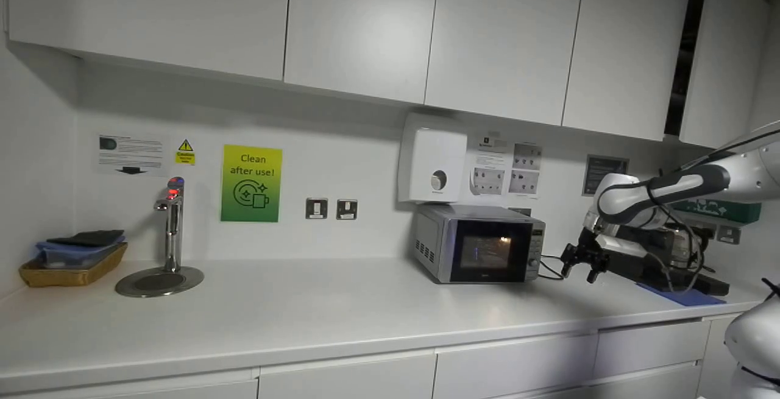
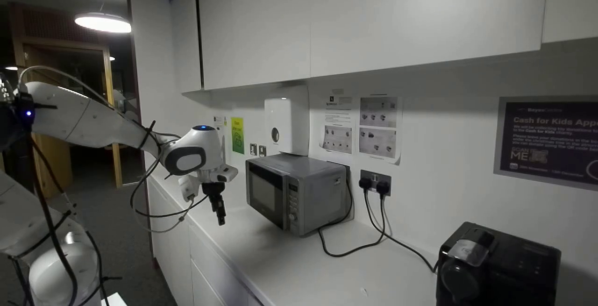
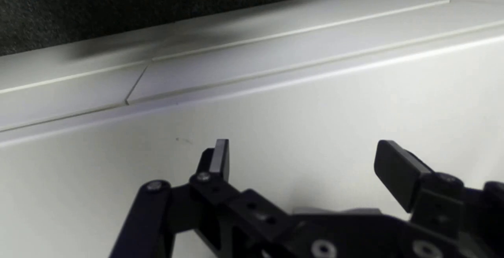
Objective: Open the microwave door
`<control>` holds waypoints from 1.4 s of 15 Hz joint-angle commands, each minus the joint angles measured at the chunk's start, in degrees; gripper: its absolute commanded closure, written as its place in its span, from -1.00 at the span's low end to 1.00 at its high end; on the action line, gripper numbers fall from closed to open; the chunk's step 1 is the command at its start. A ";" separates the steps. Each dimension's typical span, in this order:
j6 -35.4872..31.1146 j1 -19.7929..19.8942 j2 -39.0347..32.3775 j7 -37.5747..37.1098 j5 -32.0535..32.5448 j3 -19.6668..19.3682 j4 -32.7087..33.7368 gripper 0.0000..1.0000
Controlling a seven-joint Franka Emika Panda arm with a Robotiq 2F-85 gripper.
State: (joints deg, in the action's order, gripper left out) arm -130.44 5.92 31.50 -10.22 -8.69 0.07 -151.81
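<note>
The microwave (image 1: 434,243) is a silver-grey box oven on the white counter, also in an exterior view (image 2: 322,198). The microwave door (image 1: 487,253) has a dark glass window and is shut; it also shows in an exterior view (image 2: 265,193). The control panel is beside the door. My gripper (image 1: 579,276) points down above the counter, apart from the microwave; it also hangs in front of it in an exterior view (image 2: 221,222). In the wrist view the gripper (image 3: 302,143) is open, with nothing between its fingers. The microwave is out of the wrist view.
A white wall unit (image 1: 434,158) hangs right above the microwave. Black cables (image 2: 348,252) run beside it to the socket. A black appliance (image 2: 504,264) stands farther along the counter (image 1: 304,307). A tap (image 1: 173,228) and a basket (image 1: 73,274) are at the far end. White cupboards (image 1: 499,33) hang overhead.
</note>
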 commanded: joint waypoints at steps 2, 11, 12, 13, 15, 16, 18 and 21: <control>-7.38 2.31 -5.79 -6.67 1.57 0.77 5.54 -1.00; -9.54 5.47 -10.57 -29.25 2.99 4.39 14.08 -1.00; -9.04 5.78 -10.82 -32.13 3.79 4.75 15.06 -1.00; -8.81 6.10 -11.03 -34.72 4.74 5.02 15.89 -1.00; -8.40 6.48 -11.74 -39.60 6.50 5.25 17.68 -1.00; -8.35 6.50 -12.20 -42.02 7.10 5.16 18.55 -1.00; -8.92 6.45 -13.06 -46.65 8.13 5.03 19.93 -1.00; -10.13 6.26 -14.32 -53.31 8.99 4.94 21.68 -1.00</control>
State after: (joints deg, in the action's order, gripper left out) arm -138.65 11.23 19.71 -57.18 -1.76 4.25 -133.19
